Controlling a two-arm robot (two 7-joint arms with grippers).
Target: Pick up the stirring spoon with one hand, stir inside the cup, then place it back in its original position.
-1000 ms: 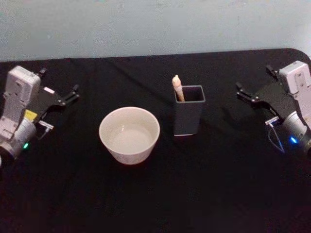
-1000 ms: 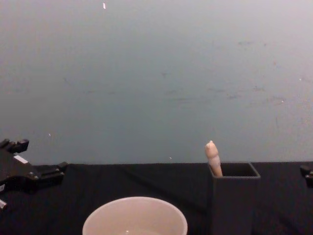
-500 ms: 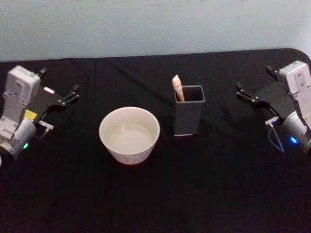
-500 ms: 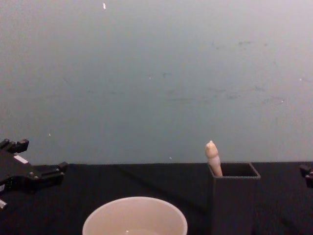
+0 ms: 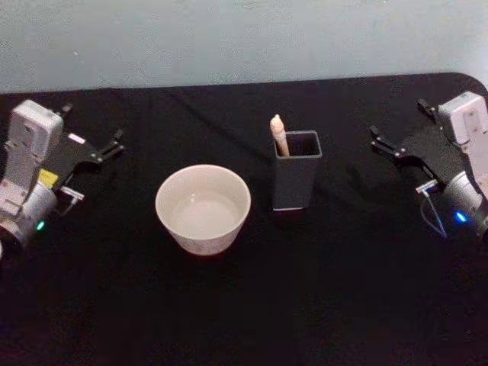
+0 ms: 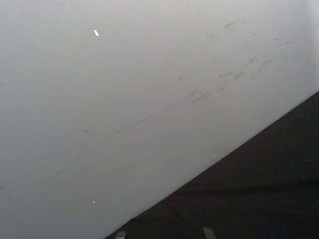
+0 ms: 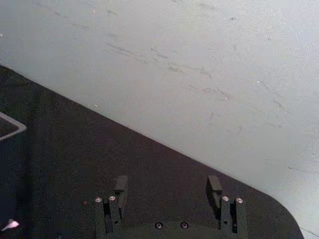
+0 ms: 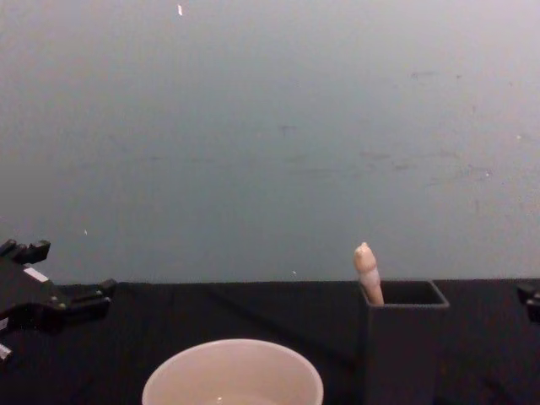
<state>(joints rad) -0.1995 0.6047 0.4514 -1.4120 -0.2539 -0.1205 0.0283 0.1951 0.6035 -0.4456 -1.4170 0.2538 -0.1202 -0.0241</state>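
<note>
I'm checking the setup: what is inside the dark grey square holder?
The stirring spoon stands in the holder, at its left side. Its cream handle and knob stick out above the rim. Its shaft and bowl are hidden by the holder's walls.

- A pale grey-white painted wall (image 6: 124, 99) stands on the far side; it takes up most of the scene
- Thin dark scuff marks (image 6: 209, 94) streak across it; a small white fleck (image 6: 96, 33) sits well apart from them
- A black cloth-covered tabletop (image 6: 264, 199) lies near; its straight far edge meets the wall
- Two small pale grey tabs (image 6: 210, 232) show nearest the camera, over the cloth; what they are cannot be told
</note>
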